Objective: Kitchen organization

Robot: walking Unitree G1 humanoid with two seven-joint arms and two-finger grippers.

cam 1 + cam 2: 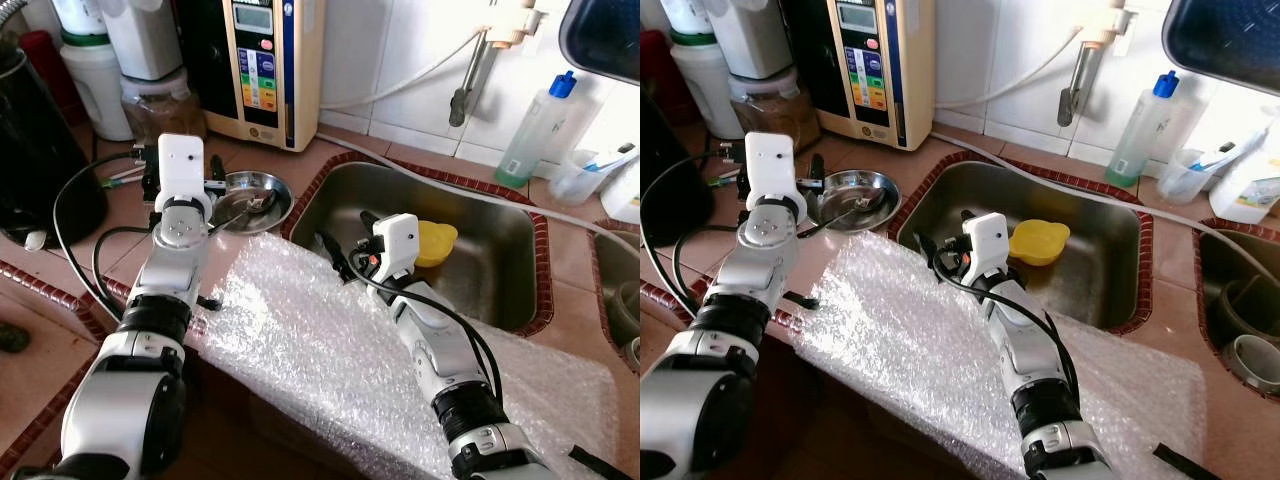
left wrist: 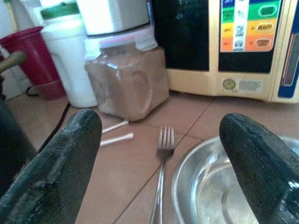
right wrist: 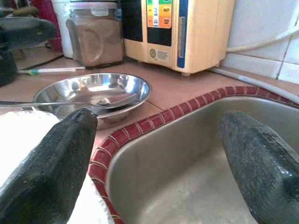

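Taking the steel sink (image 1: 500,290) as the landmark, little of the tidying looks done as yet. Just beyond the sink's left rim sits a shallow steel bowl (image 1: 255,200) with a spoon (image 3: 70,103) lying across it, and a fork (image 2: 161,163) rests on the tiled counter (image 1: 330,150) beside the bowl, on the side away from the sink. Two toothbrushes lie loose farther from the sink, near a jar of brown powder (image 2: 126,79). Inside the sink a yellow lid-like piece (image 1: 435,242) lies at the bottom. A sheet of bubble wrap (image 1: 330,350) drapes over the counter edge in front of the sink. The left gripper (image 2: 161,163) hovers over the fork and the bowl's rim, fingers spread wide with nothing between them. The right gripper (image 3: 156,154) hangs at the sink's left corner, likewise wide apart and empty. My judgement is that the cutlery, bowl and toothbrushes all wait to be gathered, so the work is at an early stage, with the fork the likely first pick.
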